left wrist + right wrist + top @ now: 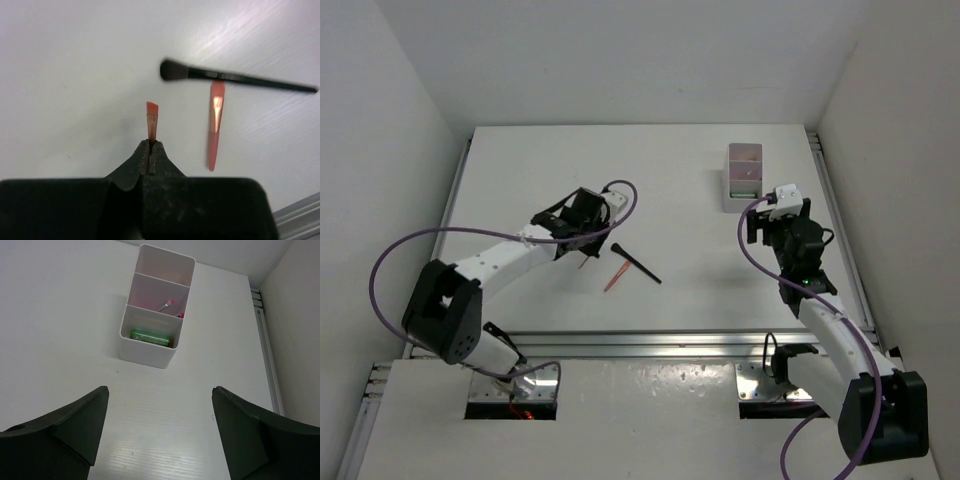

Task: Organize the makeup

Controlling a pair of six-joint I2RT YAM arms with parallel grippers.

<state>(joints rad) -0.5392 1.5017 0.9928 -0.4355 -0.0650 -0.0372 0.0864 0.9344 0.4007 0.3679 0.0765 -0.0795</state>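
Note:
My left gripper [150, 144] is shut on a thin pink makeup brush, whose tip sticks out past the fingertips above the table; it also shows in the top view [586, 250]. A second pink makeup brush lies on the table to its right [615, 277], under the handle of a black brush [235, 77], also in the top view [636, 262]. My right gripper [160, 395] is open and empty, hovering in front of the white compartment box [150, 356]. That box holds a green tube [149, 336] in its near compartment and a pink-tipped item [167, 304] in the middle one.
The box [744, 176] stands at the back right of the white table. A metal rail [660, 344] runs along the near edge, and a rail [265, 350] lines the right side. White walls close in left, right and behind.

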